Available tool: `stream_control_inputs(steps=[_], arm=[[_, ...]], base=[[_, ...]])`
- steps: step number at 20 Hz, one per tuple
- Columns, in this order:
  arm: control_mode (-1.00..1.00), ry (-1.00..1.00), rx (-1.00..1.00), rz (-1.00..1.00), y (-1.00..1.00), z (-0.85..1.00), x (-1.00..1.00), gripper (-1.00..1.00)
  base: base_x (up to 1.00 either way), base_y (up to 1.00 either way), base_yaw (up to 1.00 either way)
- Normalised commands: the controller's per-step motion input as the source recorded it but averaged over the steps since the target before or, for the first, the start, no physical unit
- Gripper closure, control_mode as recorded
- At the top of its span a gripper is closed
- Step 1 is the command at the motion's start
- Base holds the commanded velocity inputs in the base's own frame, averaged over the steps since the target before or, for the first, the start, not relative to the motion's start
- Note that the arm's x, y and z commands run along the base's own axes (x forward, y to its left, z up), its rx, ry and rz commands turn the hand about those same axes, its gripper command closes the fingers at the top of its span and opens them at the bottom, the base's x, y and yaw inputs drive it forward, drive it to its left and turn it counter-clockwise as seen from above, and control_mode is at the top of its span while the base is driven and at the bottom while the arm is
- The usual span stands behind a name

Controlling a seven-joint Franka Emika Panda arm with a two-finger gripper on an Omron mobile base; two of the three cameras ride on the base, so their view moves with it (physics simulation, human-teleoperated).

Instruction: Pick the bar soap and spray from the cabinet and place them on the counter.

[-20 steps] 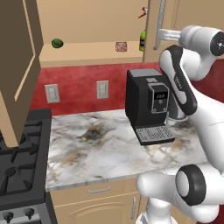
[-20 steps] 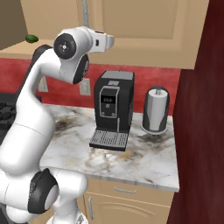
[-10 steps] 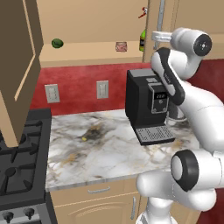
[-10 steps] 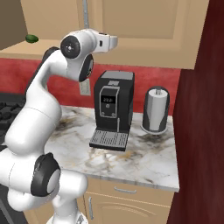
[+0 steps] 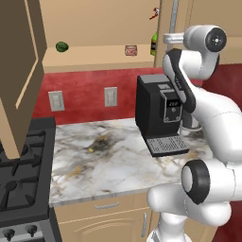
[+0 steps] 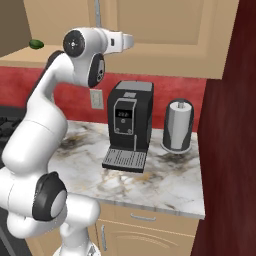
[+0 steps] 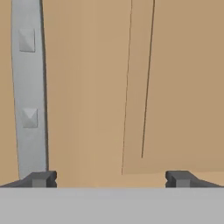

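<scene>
spray (image 5: 153, 44) on shelf; claw (image 7: 111, 178) wide at cabinet (image 7: 175, 87) door

The arm (image 5: 189, 90) rises from the base, its lower link leaning up and back to a dark-capped elbow joint held low, then the forearm rises up and forward while the wrist lies level at the top. In the right base view the same arm (image 6: 47, 117) climbs steeply and its hand reaches out sideways, horizontal. The claw (image 7: 111, 178) has its two dark fingertips (image 7: 41, 178) set wide apart, nothing between them.
</scene>
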Motion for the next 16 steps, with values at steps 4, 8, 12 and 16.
stream_control_inputs(steps=[4, 8, 12, 16], arm=[[-1.00, 0.08, -0.05, -0.03, 0.00, -0.06, 0.35, 1.00], [-1.00, 0.00, 0.00, 0.00, -0.01, -0.05, 0.10, 1.00], [-1.00, 0.00, 0.00, 0.00, -0.01, -0.04, 0.02, 1.00], [-1.00, 0.00, 0.00, 0.00, 0.00, -0.01, 0.00, 1.00]], base=[[0.00, 0.00, 0.00], [0.00, 0.00, 0.00], [0.00, 0.00, 0.00], [0.00, 0.00, 0.00]])
